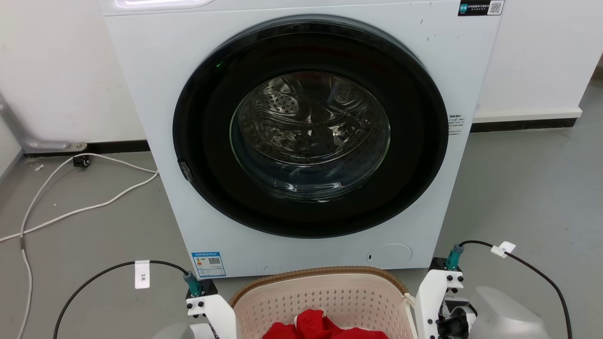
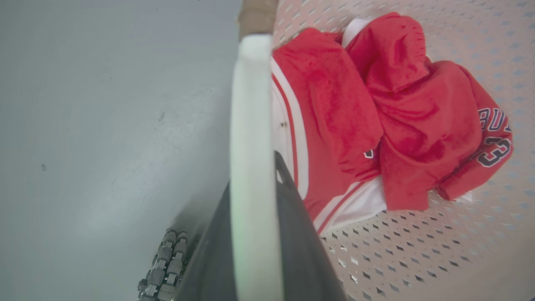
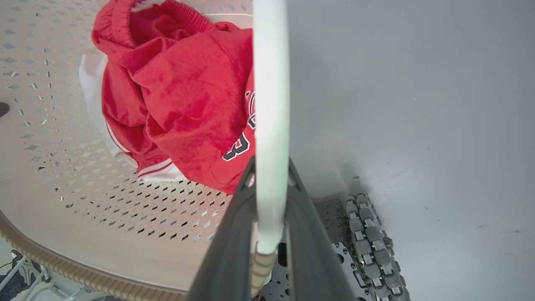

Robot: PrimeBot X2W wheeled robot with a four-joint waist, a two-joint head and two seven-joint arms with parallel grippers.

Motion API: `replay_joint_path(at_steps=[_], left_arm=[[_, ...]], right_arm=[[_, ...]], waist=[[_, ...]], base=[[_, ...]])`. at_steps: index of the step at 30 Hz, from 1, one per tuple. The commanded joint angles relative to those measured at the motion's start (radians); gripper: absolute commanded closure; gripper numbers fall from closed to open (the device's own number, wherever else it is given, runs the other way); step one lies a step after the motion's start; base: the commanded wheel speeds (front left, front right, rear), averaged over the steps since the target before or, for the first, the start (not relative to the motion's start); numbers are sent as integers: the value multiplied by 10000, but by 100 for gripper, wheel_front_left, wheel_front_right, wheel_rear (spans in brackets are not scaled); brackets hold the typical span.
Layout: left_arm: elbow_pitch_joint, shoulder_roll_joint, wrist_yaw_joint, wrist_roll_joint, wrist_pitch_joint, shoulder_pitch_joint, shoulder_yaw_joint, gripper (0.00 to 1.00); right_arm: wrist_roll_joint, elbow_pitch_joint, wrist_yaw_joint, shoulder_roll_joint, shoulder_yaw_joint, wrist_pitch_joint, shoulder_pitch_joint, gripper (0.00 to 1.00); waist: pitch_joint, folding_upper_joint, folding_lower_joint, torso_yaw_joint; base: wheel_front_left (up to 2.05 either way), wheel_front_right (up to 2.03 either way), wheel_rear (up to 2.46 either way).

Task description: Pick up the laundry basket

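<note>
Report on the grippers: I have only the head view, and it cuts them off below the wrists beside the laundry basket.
Observer: The left gripper has its two fingers closed on either side of the white left handle.
Operator: Give me the right one.
Observer: The right gripper clamps the right handle the same way.
Operator: Describe the load.
Observer: The red clothing has white trim and a number 3 printed on it; it lies on the floor of the laundry basket.
</note>
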Motion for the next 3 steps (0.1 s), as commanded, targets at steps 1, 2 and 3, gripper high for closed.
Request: replay_joint_path(at_steps=[1, 2, 3], left_arm=[[-339, -562, -165, -72, -6, 87, -31, 100], [-339, -560, -165, -87, -5, 94, -36, 100], [-338, -561, -165, -99, -2, 99, -38, 100]], right_arm=[[160, -274, 170, 583, -106, 7, -12, 100], [153, -274, 170, 583, -116, 12, -5, 100], [149, -274, 170, 583, -128, 16, 1, 100]], waist=[[-2, 0, 0, 4], [-5, 0, 0, 6], [-4, 0, 0, 6]], base=[[0, 0, 0], [0, 0, 0], [0, 0, 0]])
